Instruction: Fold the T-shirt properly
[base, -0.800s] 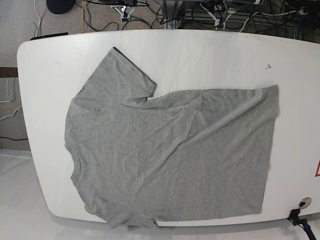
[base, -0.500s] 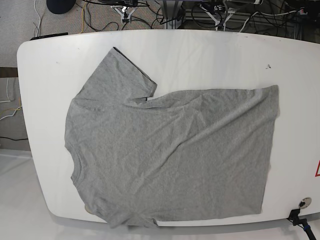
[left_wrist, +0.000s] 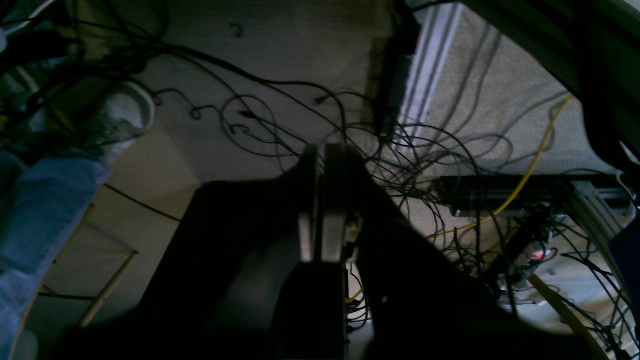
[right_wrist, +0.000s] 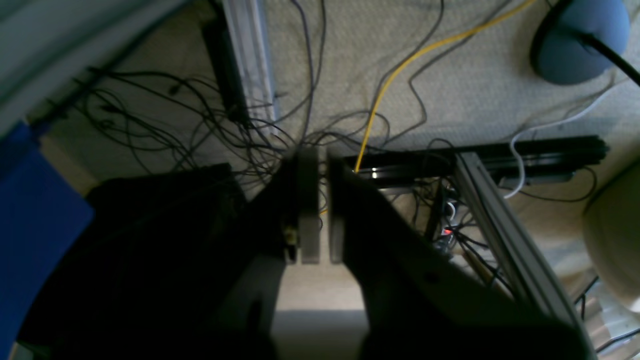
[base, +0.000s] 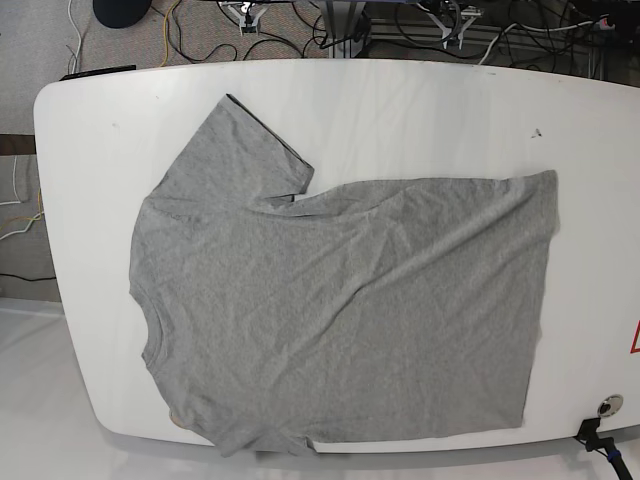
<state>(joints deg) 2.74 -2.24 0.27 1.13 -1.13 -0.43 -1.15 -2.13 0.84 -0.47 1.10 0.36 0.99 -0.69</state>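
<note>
A grey T-shirt (base: 340, 310) lies spread flat on the white table (base: 420, 110), neck to the left and hem to the right. One sleeve points to the far edge; the near sleeve hangs over the front edge. Both grippers are off the table, beyond its far edge, and point at the floor. In the left wrist view my left gripper (left_wrist: 320, 147) is shut with its pads together and nothing held. In the right wrist view my right gripper (right_wrist: 321, 152) is all but shut, with a thin slit between its empty fingers (right_wrist: 308, 200). The shirt is in neither wrist view.
Tangled black cables (left_wrist: 410, 150) and a yellow cable (right_wrist: 395, 75) cover the carpet behind the table. A metal frame (right_wrist: 490, 200) stands there. A person's jeans and shoe (left_wrist: 120, 115) are at the left. A round fitting (base: 609, 405) sits at the table's near right corner.
The shirt has not moved. The white arm parts at the top edge of the base view have shifted slightly farther back.
</note>
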